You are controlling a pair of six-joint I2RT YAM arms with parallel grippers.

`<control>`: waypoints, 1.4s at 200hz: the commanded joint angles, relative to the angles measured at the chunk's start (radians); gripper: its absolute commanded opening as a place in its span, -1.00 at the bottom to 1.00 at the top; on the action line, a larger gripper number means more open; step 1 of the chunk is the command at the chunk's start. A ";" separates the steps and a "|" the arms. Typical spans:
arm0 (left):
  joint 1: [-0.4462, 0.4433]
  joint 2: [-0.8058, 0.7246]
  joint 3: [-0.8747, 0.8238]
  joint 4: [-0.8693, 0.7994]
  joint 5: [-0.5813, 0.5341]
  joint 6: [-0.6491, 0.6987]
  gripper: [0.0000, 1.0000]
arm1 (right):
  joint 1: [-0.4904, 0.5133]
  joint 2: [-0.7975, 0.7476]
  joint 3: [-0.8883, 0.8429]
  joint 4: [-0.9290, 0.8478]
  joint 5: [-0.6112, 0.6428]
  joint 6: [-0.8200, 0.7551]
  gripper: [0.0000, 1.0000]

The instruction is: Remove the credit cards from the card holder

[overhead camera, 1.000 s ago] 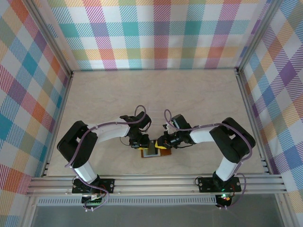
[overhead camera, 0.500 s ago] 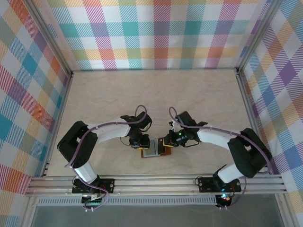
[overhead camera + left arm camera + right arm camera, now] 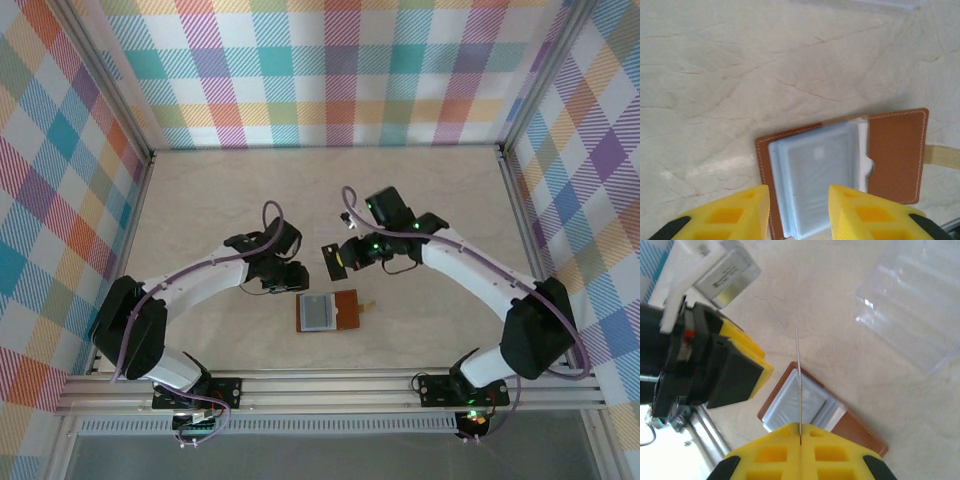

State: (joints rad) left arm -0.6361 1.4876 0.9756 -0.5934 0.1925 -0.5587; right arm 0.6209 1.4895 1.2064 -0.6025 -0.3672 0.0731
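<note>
The right gripper [image 3: 800, 432] pinches one thin, stiff, slippery credit card [image 3: 799, 385] by its edge; the left gripper [image 3: 799, 200] hangs open above the card holder [image 3: 840, 165], flat on the table [image 3: 715, 75], maybe with more cards inside.

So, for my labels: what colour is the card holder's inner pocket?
The inner pocket is pale bluish grey; the left wrist view shows it best.
</note>
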 commanded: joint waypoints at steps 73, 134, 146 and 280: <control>0.174 -0.048 -0.146 0.075 0.160 0.053 -0.27 | -0.004 0.413 0.580 -0.447 0.212 -0.877 -1.00; 0.212 -0.043 -0.168 0.069 0.171 0.076 -0.27 | -0.003 0.656 0.877 -0.629 0.236 -0.946 -1.00; 0.214 -0.038 -0.168 0.071 0.171 0.075 -0.27 | -0.001 0.677 0.889 -0.622 0.253 -0.954 -1.00; 0.216 -0.029 -0.160 0.043 0.165 0.068 -0.25 | 0.020 0.796 0.885 -0.685 0.219 -1.065 -1.00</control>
State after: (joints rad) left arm -0.4358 1.4586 0.8188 -0.5217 0.3511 -0.5030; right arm 0.6308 2.2700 2.0853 -1.2301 -0.1104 -0.9424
